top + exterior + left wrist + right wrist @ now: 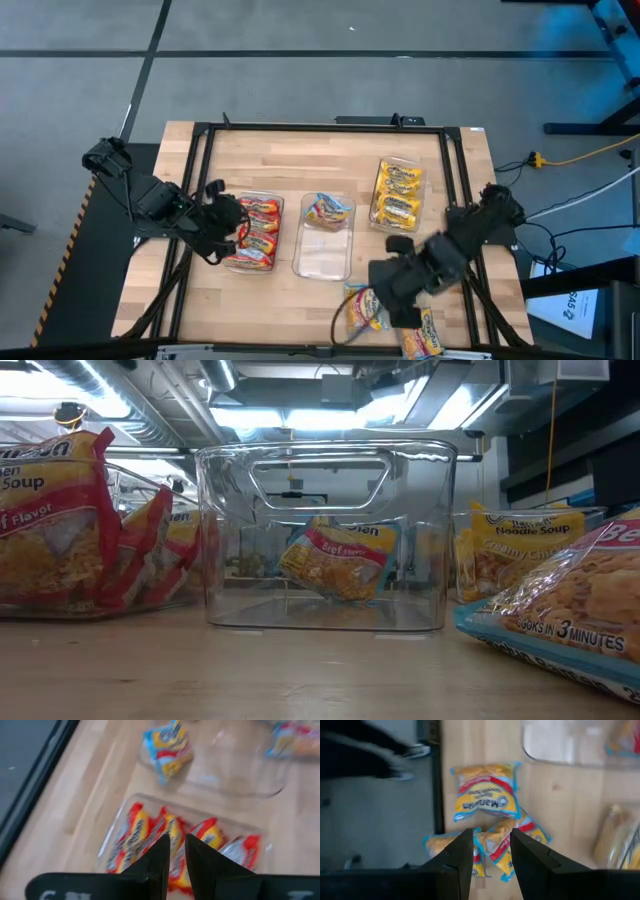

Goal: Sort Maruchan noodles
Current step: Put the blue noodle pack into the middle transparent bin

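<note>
The Maruchan noodles are crinkly packets. Red ones [255, 232] stand packed in the left clear tray [262, 199]. One blue-edged packet [327, 208] leans in the middle tray [322, 262], and yellow ones [397, 193] fill the right tray. Several loose blue-edged packets [485, 792] lie flat on the wood near the table's front edge. My left gripper [175, 845] hovers over the red packets, its fingers a narrow gap apart with nothing between them. My right gripper [492, 847] hangs open above the loose packets, pointing steeply down, and holds nothing.
A black frame rail [200, 200] runs around the wooden tabletop. In the low view a loose blue packet [570, 610] lies close at the front right, and the middle tray [320, 540] stands in the centre. Bare wood [290, 300] lies in front of the left and middle trays.
</note>
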